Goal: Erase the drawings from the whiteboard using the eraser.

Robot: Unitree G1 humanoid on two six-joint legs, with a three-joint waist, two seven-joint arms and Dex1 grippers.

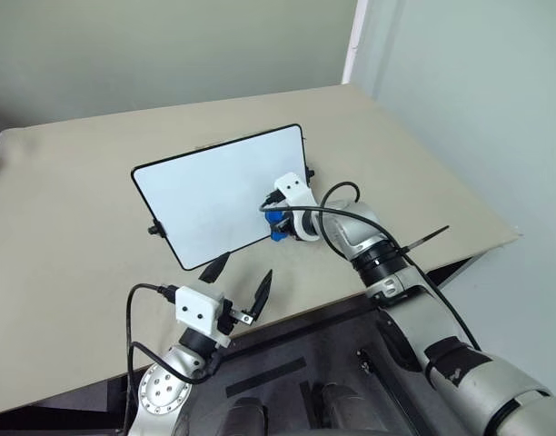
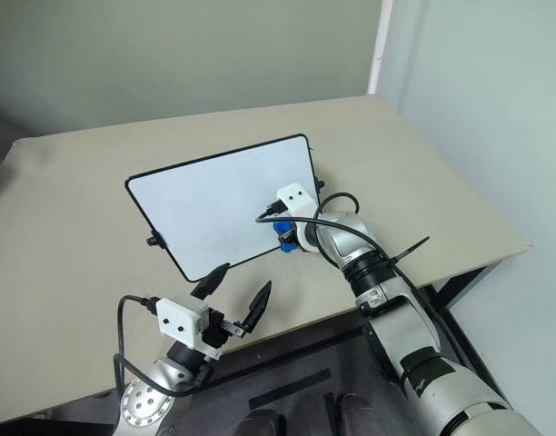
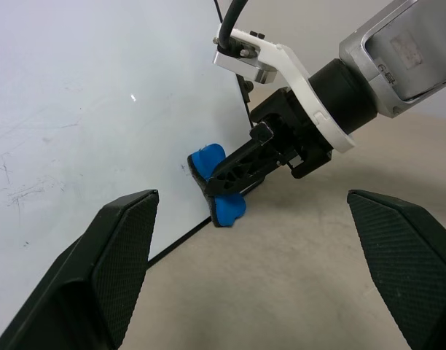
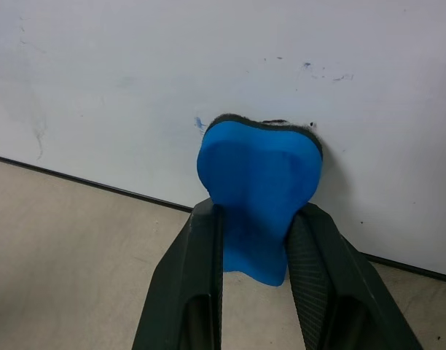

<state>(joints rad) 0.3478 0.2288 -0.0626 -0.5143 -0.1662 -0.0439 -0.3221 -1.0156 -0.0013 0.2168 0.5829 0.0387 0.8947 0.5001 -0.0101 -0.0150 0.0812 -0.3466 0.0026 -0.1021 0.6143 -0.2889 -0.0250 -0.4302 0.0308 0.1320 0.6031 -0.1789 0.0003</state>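
Left fingers (image 1: 237, 282) spread (idle), right fingers (image 4: 256, 292) pinching eraser (image 4: 258, 189) against whiteboard (image 1: 205, 195), table (image 1: 69, 227)

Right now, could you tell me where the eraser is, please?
The blue eraser is clamped in the right gripper, its felt face pressed on the whiteboard near the lower right edge, on the beige table.

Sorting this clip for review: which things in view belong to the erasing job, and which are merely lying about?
Job:
- blue block eraser, clamped in right gripper
- black-rimmed white rectangular whiteboard
- faint blue marker traces beside the eraser

Lying about:
- beige table
- left gripper, open and idle
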